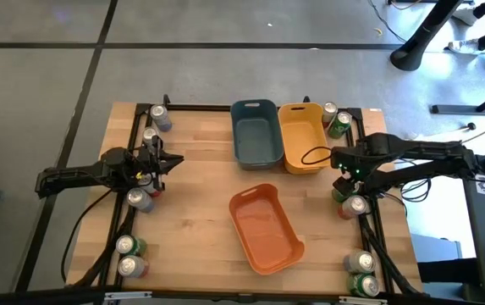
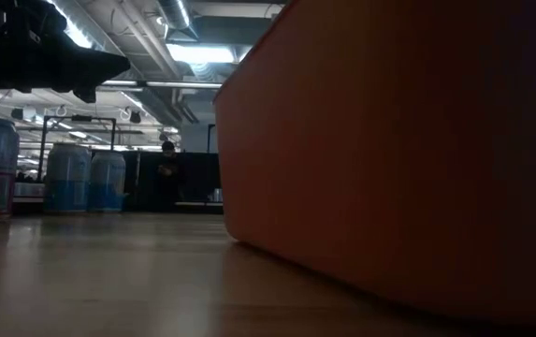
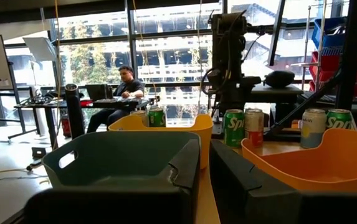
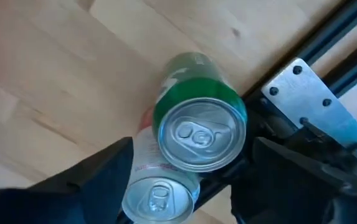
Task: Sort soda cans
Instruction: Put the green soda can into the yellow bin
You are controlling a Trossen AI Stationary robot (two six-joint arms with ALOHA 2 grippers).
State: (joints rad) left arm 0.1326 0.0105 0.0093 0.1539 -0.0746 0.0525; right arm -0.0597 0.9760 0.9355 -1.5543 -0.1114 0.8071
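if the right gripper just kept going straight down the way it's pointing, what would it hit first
Most likely the green can: it stands upright between the open jaws of the right gripper, silver top facing it. A second can sits right beside it; depth is unclear.

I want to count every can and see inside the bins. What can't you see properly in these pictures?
- Low view: the orange bin fills most of the picture, hiding everything behind it.
- High view: the right gripper covers the green can under it.
- High view: can labels are too small to read.
- Left wrist view: the teal bin wall hides its floor.
- Right wrist view: the lower can is cut off by the edge.
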